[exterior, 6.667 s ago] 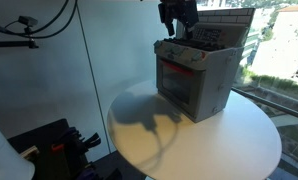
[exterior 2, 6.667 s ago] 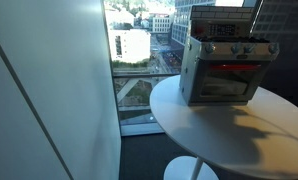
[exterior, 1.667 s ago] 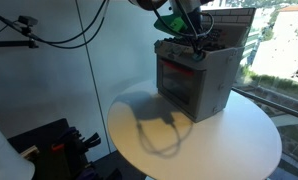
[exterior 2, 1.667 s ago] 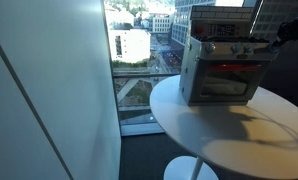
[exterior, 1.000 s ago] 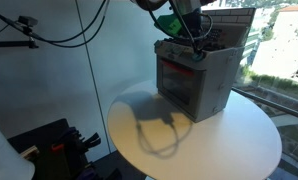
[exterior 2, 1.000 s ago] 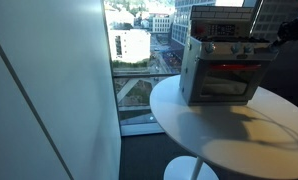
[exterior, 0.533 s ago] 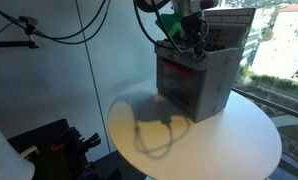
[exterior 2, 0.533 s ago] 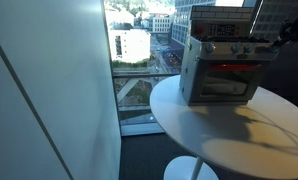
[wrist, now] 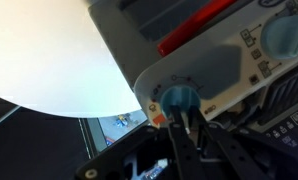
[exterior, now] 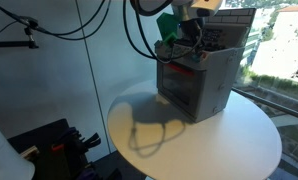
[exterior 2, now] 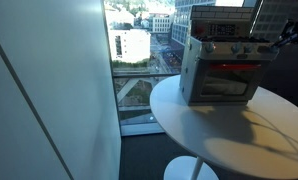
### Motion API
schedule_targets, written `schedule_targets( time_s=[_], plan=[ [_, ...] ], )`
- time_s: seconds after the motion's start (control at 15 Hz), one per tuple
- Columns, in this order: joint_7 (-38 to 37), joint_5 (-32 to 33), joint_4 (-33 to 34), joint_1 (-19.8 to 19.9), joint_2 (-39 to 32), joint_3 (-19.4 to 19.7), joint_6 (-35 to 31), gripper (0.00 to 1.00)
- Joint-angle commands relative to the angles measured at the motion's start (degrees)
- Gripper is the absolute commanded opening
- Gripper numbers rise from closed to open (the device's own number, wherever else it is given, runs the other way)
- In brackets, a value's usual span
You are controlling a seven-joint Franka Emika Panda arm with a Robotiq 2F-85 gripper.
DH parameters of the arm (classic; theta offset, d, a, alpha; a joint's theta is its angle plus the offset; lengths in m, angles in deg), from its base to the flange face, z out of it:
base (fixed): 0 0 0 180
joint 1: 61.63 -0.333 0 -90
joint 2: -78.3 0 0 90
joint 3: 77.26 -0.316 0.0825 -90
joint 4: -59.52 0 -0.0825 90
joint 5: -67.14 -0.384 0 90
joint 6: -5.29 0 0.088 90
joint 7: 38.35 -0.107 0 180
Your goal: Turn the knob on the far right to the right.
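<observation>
1. The oven (exterior: 197, 82) stands on the round white bench (exterior: 229, 145), in the upper right of both exterior views.
2. The knob (wrist: 179, 98) I am after is the blue one at the end of the control panel, just below centre in the wrist view. A second knob (wrist: 289, 35) sits in that frame's upper right corner.
3. My end effector (wrist: 189, 130) comes up from the bottom edge, and its dark fingers (wrist: 186, 125) reach the knob's underside.
4. The fingers look close together and are clamped on the knob.
5. In an exterior view the end effector (exterior: 197, 49) is at the oven's top front edge. In an exterior view it shows (exterior 2: 285, 40) near the right edge of the frame, beside the panel's end.
</observation>
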Motion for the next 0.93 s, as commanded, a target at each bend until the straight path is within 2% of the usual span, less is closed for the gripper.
schedule_targets(
  time_s=[0.0,0.6,0.87],
  plan=[
    [-0.03,-6.02,-1.23,0.4,1.37,-0.28,-3.31,0.05],
    [2.92,-20.3,-2.98,0.34,2.83,-1.36,-7.27,0.05],
    [4.73,-23.99,-3.28,0.27,3.19,-1.39,-7.32,0.06]
  ],
)
